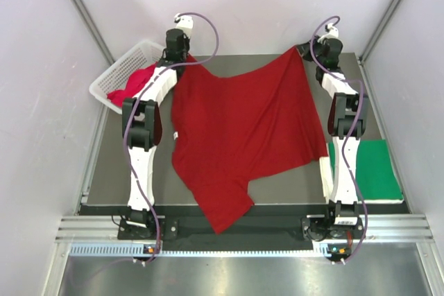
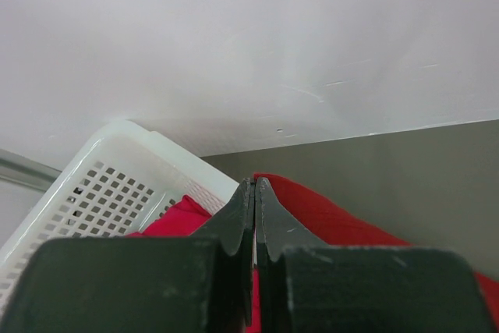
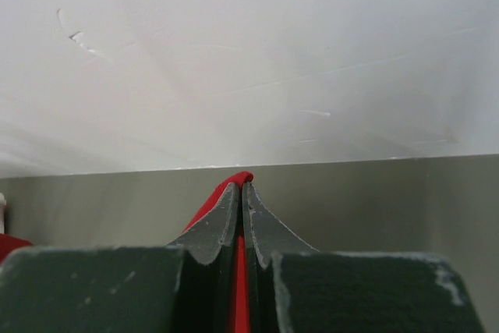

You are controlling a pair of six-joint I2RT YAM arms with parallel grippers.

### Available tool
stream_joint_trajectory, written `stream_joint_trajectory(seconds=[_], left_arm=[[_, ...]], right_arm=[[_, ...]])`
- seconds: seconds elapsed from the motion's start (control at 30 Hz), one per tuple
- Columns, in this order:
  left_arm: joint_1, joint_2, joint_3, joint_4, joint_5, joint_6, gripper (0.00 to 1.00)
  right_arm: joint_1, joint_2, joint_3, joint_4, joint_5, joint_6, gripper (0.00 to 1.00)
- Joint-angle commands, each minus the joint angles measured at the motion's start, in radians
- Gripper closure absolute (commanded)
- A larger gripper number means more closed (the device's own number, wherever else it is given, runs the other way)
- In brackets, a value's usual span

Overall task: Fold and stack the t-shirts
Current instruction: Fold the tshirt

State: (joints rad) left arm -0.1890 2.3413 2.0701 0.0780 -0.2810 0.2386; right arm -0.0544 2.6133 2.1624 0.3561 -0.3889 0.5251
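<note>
While the dark red shirt (image 1: 243, 129) stretches between them over the table (image 1: 291, 186), the left gripper (image 2: 254, 183) and right gripper (image 3: 241, 185) each clamp a far corner.

Pale walls (image 1: 250, 5) enclose a dark grey table (image 1: 291, 181), with seemingly brushed-metal flooring (image 1: 243, 279) in front.

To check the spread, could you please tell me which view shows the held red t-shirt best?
The top external view: the whole red t-shirt shows, stretched between the left gripper and right gripper. Each wrist view shows only a sliver of it in shut jaws.
</note>
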Motion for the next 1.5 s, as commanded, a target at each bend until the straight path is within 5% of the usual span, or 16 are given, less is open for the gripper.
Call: stream_joint_trajectory(seconds=[0.0,0.67,1.1,1.47], left_arm=[[0.013,-0.105,-0.013,0.085,-0.017,0.021,1.0],[0.016,-0.368,-0.217,0.108,0.022,0.002,1.0],[0.002,-1.005,-0.448,0.109,0.14,-0.173,1.0],[0.002,-1.46,-0.455,-0.036,0.218,-0.191,1.0]], right_arm=[[0.004,0.008,0.039,0.115,-0.007,0.004,1.0],[-0.005,-0.189,-0.137,0.135,-0.047,0.015,1.0],[-0.004,-1.133,-0.637,-0.202,-0.005,-0.135,1.0],[-0.005,-1.878,-0.665,-0.707,0.03,-0.223,1.0]])
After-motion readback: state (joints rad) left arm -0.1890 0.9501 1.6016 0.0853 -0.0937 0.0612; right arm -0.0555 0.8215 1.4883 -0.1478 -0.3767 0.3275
